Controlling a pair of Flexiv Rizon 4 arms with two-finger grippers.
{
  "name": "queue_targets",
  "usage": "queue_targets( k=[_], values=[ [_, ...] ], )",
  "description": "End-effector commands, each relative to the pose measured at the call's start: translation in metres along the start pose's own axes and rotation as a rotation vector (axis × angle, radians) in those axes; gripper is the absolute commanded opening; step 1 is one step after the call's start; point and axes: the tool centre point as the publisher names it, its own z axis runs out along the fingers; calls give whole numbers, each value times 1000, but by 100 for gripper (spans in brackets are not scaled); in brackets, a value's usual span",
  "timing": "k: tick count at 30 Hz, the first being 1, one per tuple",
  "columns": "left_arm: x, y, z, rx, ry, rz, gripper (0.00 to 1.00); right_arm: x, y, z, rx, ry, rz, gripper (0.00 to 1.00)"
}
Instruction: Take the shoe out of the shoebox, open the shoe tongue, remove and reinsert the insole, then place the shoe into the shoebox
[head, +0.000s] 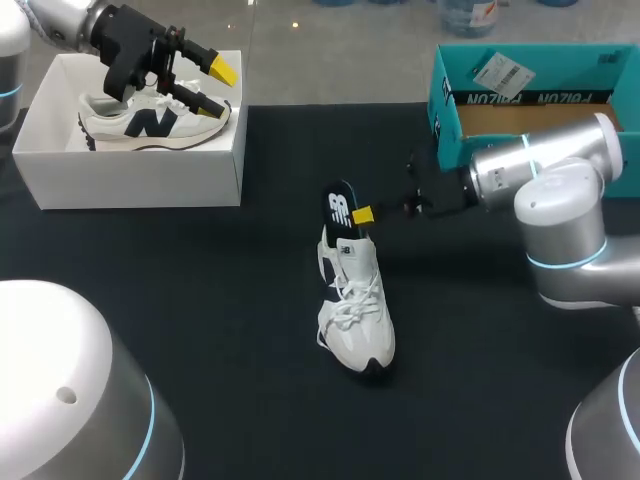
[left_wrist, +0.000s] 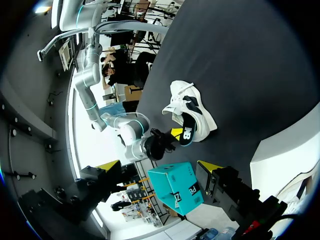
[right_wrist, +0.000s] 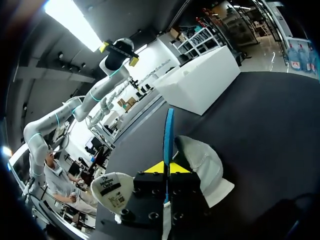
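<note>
White shoe (head: 357, 305) lies at mid-frame on the black counter (head: 200, 330), toe toward the lower edge. Just beyond, at its heel end, the dark insole (head: 340, 208) stands upright. The right claw (head: 363, 214), on the arm from the frame's right, is clamped on the insole's edge. Farther back, at upper left, a white box (head: 130, 180) holds a second shoe (head: 140, 122). The left claw (head: 215, 88) hovers over it, fingers apart and holding nothing. Farthest, at upper right, sits the teal shoebox (head: 540, 97) — open.
</note>
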Motion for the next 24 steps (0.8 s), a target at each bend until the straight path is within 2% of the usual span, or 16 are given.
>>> queue_targets(
  k=[1, 6, 11, 12, 13, 14, 17, 24],
  values=[
    [0, 0, 0, 1, 2, 1, 100, 9, -13, 3, -10, -4, 18, 0],
    [0, 0, 0, 1, 2, 1, 100, 17, -31, 6, -14, 5, 54, 0],
    [0, 0, 0, 1, 2, 1, 100, 19, -36, 6, -19, 13, 57, 0],
    [0, 0, 0, 1, 2, 1, 100, 20, -33, 6, -23, 13, 49, 8],
    [0, 0, 0, 1, 2, 1, 100, 20, -30, 5, -28, 8, 36, 32],
    [0, 0, 0, 1, 2, 1, 100, 20, -26, 4, -29, 4, 23, 40],
    [0, 0, 0, 1, 2, 1, 100, 19, -12, 1, -27, -5, -8, 44],
    [0, 0, 0, 1, 2, 1, 100, 11, 11, -1, -25, -2, -50, 43]
  ],
)
